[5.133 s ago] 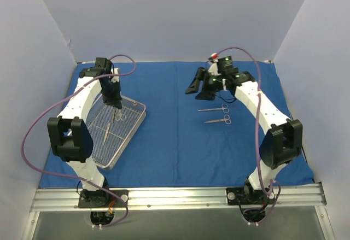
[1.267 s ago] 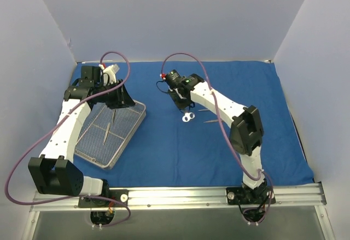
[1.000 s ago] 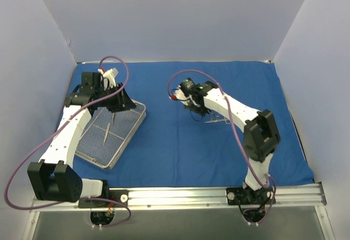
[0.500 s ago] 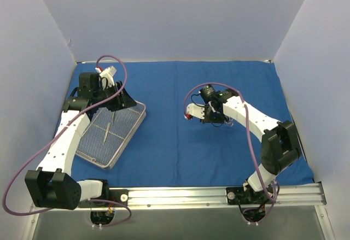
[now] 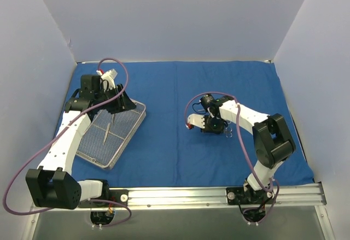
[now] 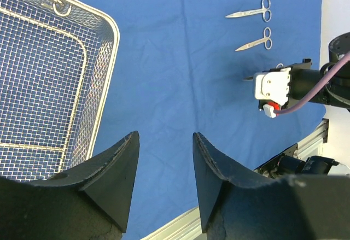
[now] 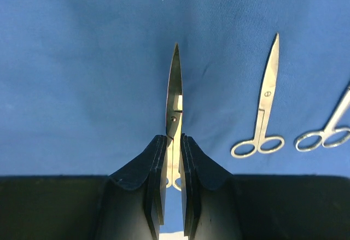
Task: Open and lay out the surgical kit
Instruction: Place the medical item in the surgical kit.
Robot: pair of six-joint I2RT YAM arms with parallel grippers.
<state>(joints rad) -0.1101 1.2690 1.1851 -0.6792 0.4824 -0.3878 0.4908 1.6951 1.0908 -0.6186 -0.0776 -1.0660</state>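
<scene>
The surgical kit's blue cloth (image 5: 164, 147) lies spread over the table. On its left stands the wire-mesh tray (image 5: 129, 137), with two thin steel instruments (image 5: 108, 132) lying inside. My left gripper (image 5: 121, 102) hovers open and empty over the tray's far corner; the left wrist view shows the tray rim (image 6: 112, 48) beside its fingers (image 6: 123, 158). My right gripper (image 7: 173, 139) is shut on a pair of scissors (image 7: 174, 87), blades pointing left, low over the cloth (image 7: 82, 87). Behind them lie two more scissors (image 7: 264, 114) (image 7: 328, 128) flat on the cloth.
White walls close in the back and both sides. A metal rail (image 5: 180, 196) runs along the near edge. From the left wrist view, the right gripper (image 6: 257, 80) sits just below the two laid scissors (image 6: 249, 13) (image 6: 254, 44).
My right arm has swung the scissors from the cloth's middle toward the right and down, beside the two laid pairs. The left gripper has opened a little and stayed over the tray.
</scene>
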